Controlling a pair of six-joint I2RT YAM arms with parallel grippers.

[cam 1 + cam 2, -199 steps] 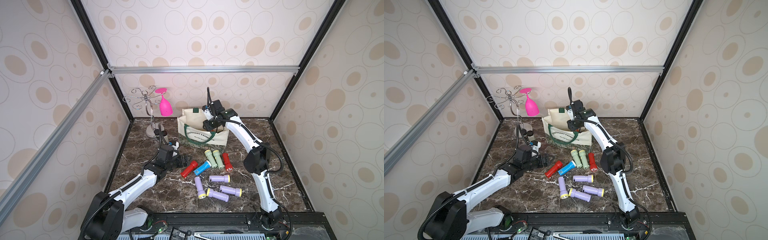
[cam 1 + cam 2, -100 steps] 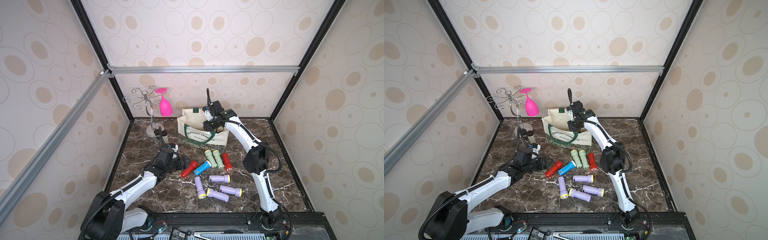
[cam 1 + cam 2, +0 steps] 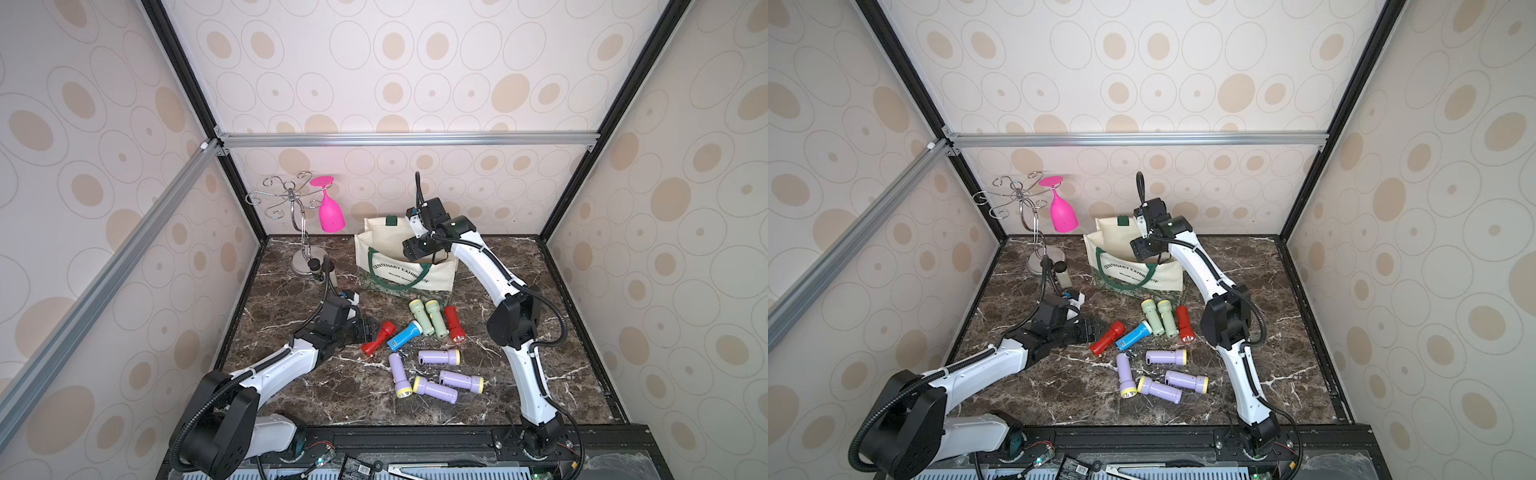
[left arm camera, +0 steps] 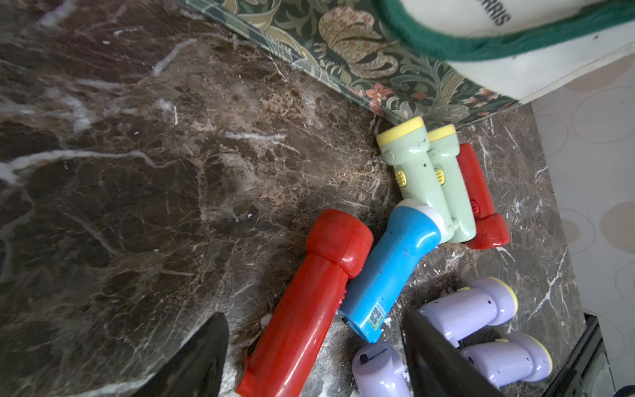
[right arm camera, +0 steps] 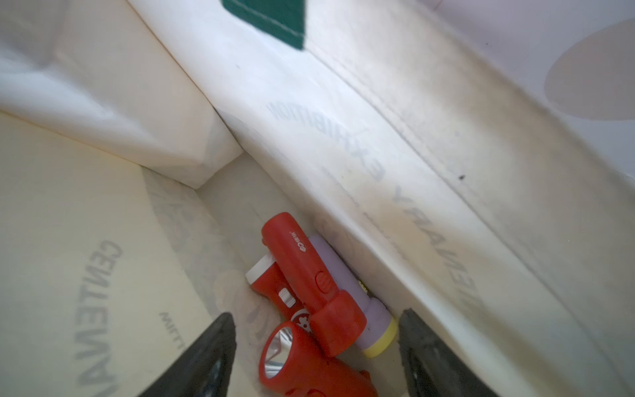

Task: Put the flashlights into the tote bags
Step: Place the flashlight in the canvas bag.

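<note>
the task is partly done. the tote bag (image 3: 409,270) stands open, and in the right wrist view several flashlights lie on its bottom: red ones (image 5: 299,261) and a lilac one (image 5: 374,318) against the wall of the bag. the right gripper (image 5: 316,314) hangs inside the mouth of the bag, above those flashlights, with its jaws spread wide and nothing between them. outside the bag nine flashlights lie on the table (image 3: 316,386), all on the side of its printed face: two pale green ones (image 3: 419,316) with heads just beside the bag, a red one (image 3: 454,325) next to them, a blue one (image 3: 405,334), a second red one (image 3: 376,337), and four lilac ones (image 3: 438,356) farther from the bag. the left gripper (image 4: 312,314) is low over the table on that same side. its jaws are spread too and hold nothing, and the tail of the second red one lies between the fingers. by this, it is probably the next to go in, and most of the work remains.
</note>
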